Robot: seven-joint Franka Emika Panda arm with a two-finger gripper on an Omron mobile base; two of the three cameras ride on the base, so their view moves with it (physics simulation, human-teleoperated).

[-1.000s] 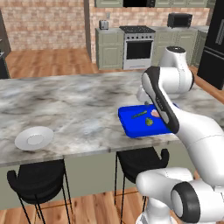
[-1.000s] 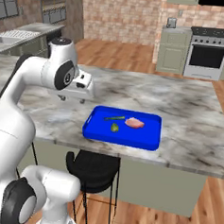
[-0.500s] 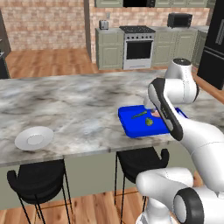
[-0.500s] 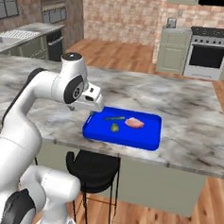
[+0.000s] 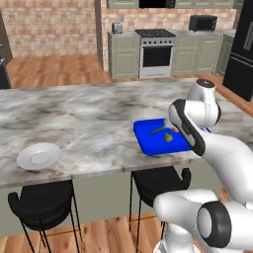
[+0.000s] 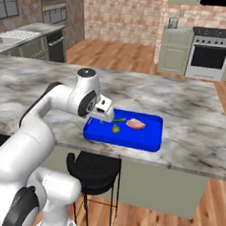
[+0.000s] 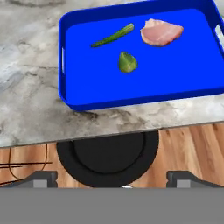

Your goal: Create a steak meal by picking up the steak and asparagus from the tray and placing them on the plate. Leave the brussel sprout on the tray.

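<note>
Plate [image 5: 38,156] appears in base views.

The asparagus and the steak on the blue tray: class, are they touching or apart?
Apart. The hand view shows bare blue tray floor between the tip of the asparagus and the near edge of the steak.

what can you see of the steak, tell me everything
The steak is a small flat slab of raw-looking meat, pinkish-red with paler edges and a roughly oval, uneven outline. It lies flat on the floor of the blue tray, toward one end, touching only the tray. The asparagus lies beside it with a small gap, and the brussel sprout sits apart from both. Nothing grips it. In the right base view the steak rests past the arm's hand, still on the tray.
</note>
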